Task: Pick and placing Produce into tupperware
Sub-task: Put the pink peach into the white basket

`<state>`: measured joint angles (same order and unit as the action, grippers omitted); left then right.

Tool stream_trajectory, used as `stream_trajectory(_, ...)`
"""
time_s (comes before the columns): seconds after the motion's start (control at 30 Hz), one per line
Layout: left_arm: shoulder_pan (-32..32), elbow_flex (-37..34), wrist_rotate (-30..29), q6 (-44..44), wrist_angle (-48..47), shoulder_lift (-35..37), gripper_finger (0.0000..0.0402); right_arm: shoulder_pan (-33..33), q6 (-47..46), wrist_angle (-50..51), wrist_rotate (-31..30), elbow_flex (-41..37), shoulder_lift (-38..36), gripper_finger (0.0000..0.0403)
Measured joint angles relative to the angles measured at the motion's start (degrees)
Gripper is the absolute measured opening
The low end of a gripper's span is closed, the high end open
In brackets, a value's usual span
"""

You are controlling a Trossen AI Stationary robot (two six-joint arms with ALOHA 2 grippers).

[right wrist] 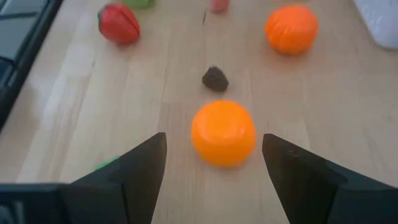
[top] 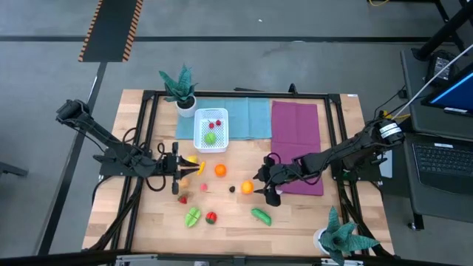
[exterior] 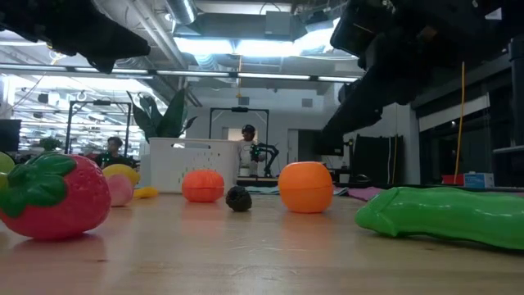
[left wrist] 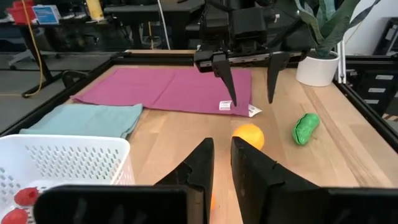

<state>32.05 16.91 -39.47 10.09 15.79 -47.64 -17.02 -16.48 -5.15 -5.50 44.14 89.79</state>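
The white tupperware [top: 211,131] stands on a teal cloth with a green and some red produce pieces inside. My right gripper [right wrist: 212,138] is open, its fingers on either side of an orange ball [right wrist: 223,133] without touching it. A dark piece [right wrist: 215,78] and an orange pumpkin [right wrist: 291,28] lie beyond the ball. My left gripper [left wrist: 221,155] hovers next to the tupperware's near wall, beside a yellow banana [top: 192,159]. Its fingers are nearly together with nothing between them.
More produce lies near the front: a strawberry [top: 182,198], a green piece [top: 192,216], a red piece [top: 211,216] and a pea pod [top: 260,215]. A magenta cloth [top: 297,140] lies at the right. Potted plants stand at the back left [top: 181,89] and front right [top: 341,235].
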Motion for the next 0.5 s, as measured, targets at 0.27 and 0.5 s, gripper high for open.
stream_trajectory(0.27,0.4,1.4,6.0,-4.0,0.8,0.7,0.003,0.0,3.7,-1.4,0.0,0.0,-0.1,0.0267)
stream_trajectory(0.5,4.0,14.6,4.3,-1.1,-22.5,-0.7,0.001,1.0,3.5,-1.8,0.0,0.0,-0.1,0.0267)
